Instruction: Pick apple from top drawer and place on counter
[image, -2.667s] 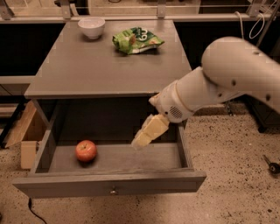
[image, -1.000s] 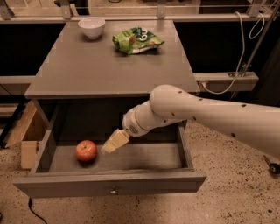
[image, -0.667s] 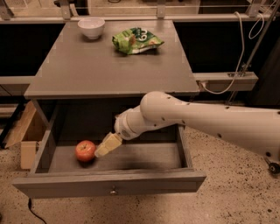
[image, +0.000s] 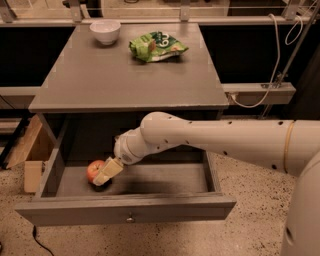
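The red apple (image: 93, 169) lies at the left of the open top drawer (image: 125, 206), a grey drawer with a small metal knob (image: 130, 218). My gripper (image: 106, 174) reaches down into the drawer from the right and sits right against the apple's right side, covering part of it. The white arm crosses over the right part of the drawer. The grey counter (image: 125, 75) is above the drawer.
A white bowl (image: 105, 31) stands at the counter's back left and a green snack bag (image: 156, 46) at its back middle. A wooden box (image: 31, 155) stands on the floor left of the cabinet. A cable and a ledge (image: 260, 92) are at the right.
My gripper has moved left across the drawer, from near its middle-right until it meets the apple. The apple has stayed where it was.
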